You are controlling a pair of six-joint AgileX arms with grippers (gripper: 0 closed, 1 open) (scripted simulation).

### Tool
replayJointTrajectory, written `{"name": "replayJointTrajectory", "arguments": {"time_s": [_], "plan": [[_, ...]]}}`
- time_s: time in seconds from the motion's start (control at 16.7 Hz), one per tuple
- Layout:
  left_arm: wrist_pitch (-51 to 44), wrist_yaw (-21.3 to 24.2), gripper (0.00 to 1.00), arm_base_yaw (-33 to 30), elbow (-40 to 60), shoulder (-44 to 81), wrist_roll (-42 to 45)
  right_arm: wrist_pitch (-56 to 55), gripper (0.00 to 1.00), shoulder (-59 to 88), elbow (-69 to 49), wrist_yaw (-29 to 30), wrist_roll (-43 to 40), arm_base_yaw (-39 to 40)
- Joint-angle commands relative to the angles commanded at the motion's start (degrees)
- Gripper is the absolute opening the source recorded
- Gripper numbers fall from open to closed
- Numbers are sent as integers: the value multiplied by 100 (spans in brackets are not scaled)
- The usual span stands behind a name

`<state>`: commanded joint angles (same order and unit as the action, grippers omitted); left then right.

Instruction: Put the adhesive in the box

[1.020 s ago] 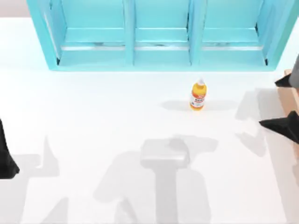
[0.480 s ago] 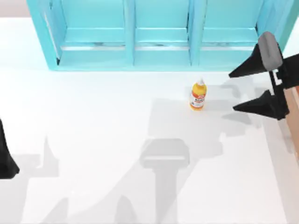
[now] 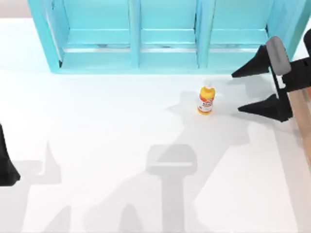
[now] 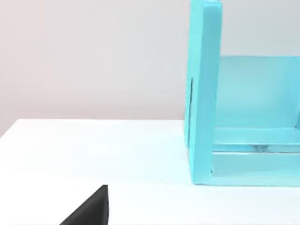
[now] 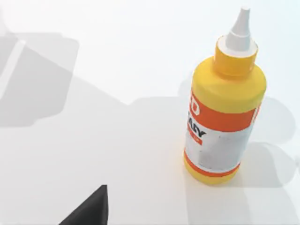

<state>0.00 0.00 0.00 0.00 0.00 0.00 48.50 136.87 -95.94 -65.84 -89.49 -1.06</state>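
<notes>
Reaching w/ right gripper (image 3: 238, 92), fingers spread wide, near upright glue bottle (image 3: 206, 100): light, stiff, slick plastic; grab mid-body.

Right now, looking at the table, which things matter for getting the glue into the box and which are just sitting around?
Part of the job:
- adhesive, upright on the table
- box, at the table's right edge
- right gripper, open, beside the adhesive, not touching it

Just there:
- teal shelf unit, along the far edge
- left gripper, parked at the left edge
</notes>
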Motion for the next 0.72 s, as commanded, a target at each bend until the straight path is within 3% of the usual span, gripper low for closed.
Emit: {"name": "replayJointTrajectory", "arguments": {"time_s": [0.36, 0.72], "plan": [[0, 0, 100, 0, 0, 0, 0, -199, 100, -167, 225, -5, 142, 80], [0, 0, 100, 0, 0, 0, 0, -1826, 100, -802, 1599, 19, 1073, 456]]}}
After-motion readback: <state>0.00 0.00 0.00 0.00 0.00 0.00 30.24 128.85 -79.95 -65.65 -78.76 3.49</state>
